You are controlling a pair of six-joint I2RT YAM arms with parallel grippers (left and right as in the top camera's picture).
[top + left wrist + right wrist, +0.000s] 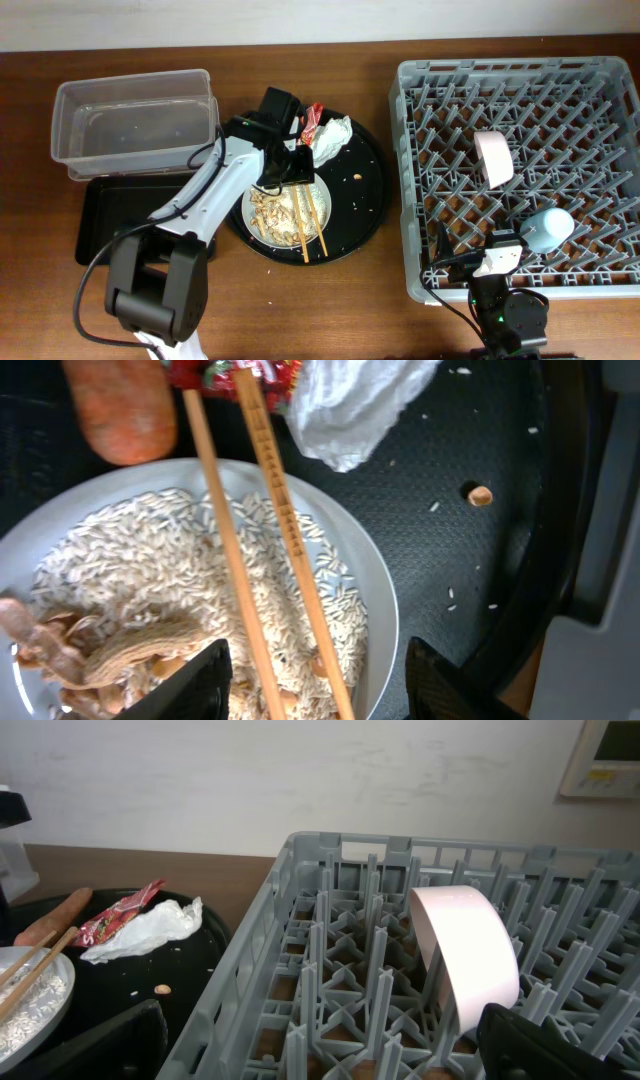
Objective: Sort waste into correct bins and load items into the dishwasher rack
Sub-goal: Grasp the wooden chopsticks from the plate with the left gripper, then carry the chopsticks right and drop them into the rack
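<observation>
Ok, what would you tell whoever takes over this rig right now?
Left gripper: open, straddling the chopsticks over the plate of rice and scraps.
Right gripper: open, empty, at the rack's near edge.
Done: bowl and cup sit in the rack.
Left: load chopsticks and plate; napkin, red wrapper and carrot piece lie on the round tray; clear tub and black tray show no waste yet.

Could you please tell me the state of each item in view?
Clear tub: empty.
Black bin tray: empty.
Plate: holds rice, scraps.
Chopsticks: lying across plate.
Napkin: crumpled, on round tray.
Wrapper: crumpled beside napkin.
Bowl: on edge in rack.
Cup: resting in rack.
Left hand: open.
Right hand: open.
</observation>
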